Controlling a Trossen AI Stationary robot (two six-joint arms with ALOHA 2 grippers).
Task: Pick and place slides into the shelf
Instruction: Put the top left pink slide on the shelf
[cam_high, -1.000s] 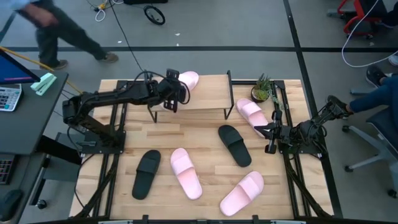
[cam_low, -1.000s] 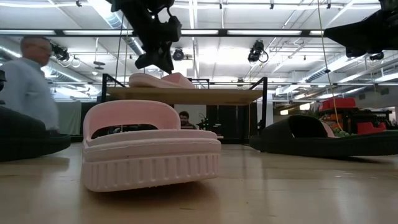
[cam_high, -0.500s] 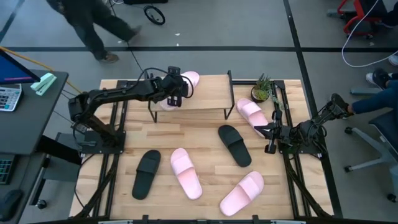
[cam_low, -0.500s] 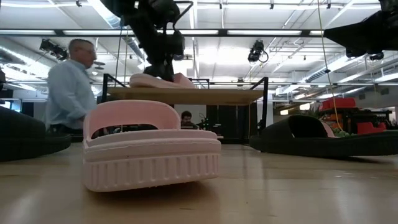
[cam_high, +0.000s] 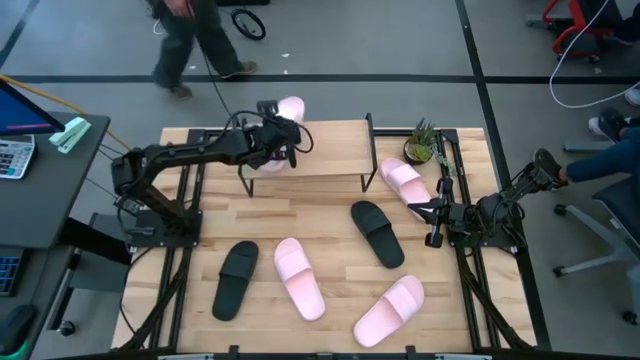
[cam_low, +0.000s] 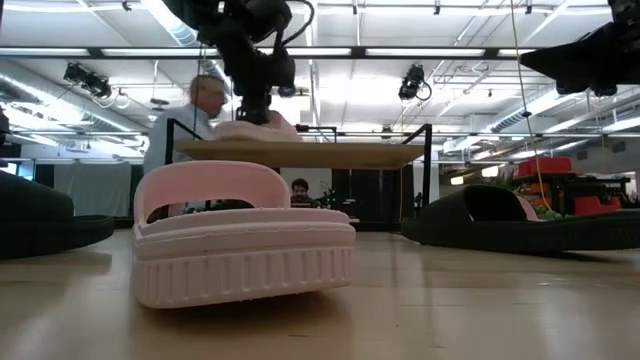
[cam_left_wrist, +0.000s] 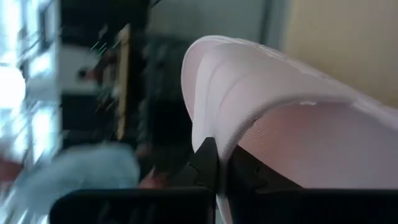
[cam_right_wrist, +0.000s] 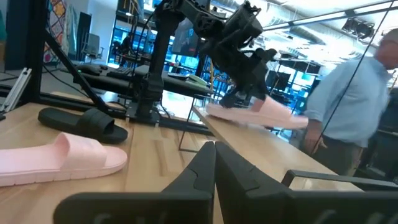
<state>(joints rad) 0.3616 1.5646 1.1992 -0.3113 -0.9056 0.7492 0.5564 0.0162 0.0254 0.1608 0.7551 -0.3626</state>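
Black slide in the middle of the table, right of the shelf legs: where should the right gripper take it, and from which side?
Judging by its pose, grip the black slide across its wide strap, at the end nearer the shelf. It lies flat, sole down, clear of neighbours, so come straight down from above with the right gripper, parked just beside it.

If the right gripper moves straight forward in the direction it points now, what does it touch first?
Probably the shelf: in the right wrist view its plank lies directly ahead of the right gripper. The pink slide and black slide lie off to one side. Depth is uncertain.
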